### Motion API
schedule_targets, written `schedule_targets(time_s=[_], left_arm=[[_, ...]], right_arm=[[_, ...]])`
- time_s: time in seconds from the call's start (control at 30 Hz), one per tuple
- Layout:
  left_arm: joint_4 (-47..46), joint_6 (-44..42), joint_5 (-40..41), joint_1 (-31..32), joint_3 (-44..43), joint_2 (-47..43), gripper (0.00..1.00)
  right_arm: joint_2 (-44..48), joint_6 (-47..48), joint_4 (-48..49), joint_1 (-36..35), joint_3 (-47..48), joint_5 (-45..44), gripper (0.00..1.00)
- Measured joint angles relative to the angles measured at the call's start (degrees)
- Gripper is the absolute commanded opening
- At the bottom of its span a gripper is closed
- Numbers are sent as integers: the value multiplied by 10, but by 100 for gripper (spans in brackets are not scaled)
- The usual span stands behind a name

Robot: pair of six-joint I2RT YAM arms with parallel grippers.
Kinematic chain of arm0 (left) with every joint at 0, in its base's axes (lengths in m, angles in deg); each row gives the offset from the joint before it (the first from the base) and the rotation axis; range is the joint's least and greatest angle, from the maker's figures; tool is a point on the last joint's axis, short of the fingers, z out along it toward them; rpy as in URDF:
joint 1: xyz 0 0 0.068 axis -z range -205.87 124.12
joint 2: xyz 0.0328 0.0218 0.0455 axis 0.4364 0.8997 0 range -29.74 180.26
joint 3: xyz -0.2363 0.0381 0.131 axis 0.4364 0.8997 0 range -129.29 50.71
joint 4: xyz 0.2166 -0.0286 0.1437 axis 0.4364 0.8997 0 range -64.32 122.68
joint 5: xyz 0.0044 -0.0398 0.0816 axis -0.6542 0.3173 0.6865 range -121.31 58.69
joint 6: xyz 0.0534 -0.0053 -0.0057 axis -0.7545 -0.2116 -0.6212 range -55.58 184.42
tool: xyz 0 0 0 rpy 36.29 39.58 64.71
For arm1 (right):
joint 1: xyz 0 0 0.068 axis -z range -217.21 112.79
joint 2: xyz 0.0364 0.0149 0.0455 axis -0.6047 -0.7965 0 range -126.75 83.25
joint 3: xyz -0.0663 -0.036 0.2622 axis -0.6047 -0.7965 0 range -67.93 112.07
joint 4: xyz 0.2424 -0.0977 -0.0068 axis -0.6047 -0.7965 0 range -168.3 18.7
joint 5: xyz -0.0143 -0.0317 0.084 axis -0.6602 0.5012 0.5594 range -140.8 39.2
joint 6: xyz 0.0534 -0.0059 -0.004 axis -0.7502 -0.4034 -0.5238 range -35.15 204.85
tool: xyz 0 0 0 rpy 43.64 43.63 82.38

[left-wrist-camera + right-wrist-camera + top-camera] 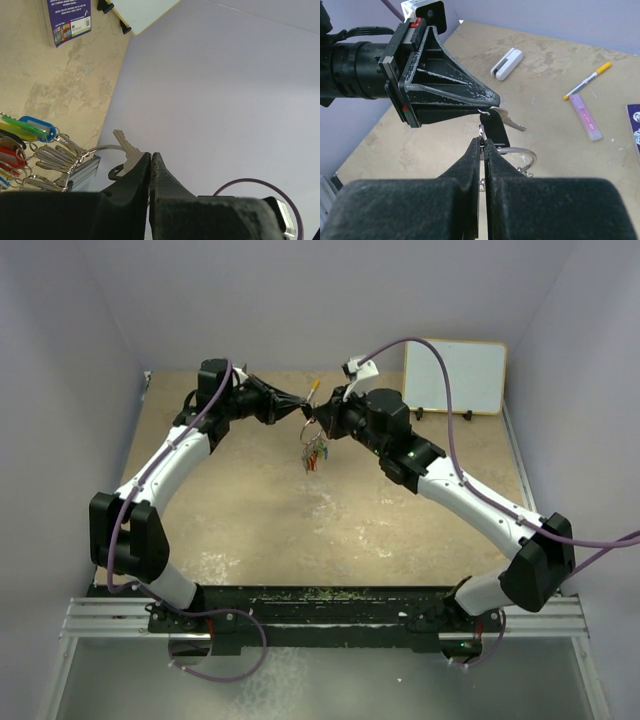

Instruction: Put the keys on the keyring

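Keyring (107,146) looks thin, stiff, slippery; our right jaws pinch its rim, left jaws pinch a light key (127,149) by its head.

Beige table (250,510) bears whiteboard (455,377), marker (587,81), highlighter (586,117), purple card (70,20).

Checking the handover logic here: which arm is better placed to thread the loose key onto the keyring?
Left. The left hand is shut on the loose key, close by the keyring. The right hand is shut on the keyring, so it probably serves best as the steady anchor.
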Motion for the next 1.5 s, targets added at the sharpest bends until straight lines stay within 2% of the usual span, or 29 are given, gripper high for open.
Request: schedule_targets(time_s=[0.57, 1.5], left_arm=[[0, 0, 15, 10, 7, 0, 4], [0, 6, 21, 22, 7, -8, 4]], right_arm=[[-45, -7, -3, -12, 34, -10, 0], [-58, -18, -15, -12, 43, -38, 0]])
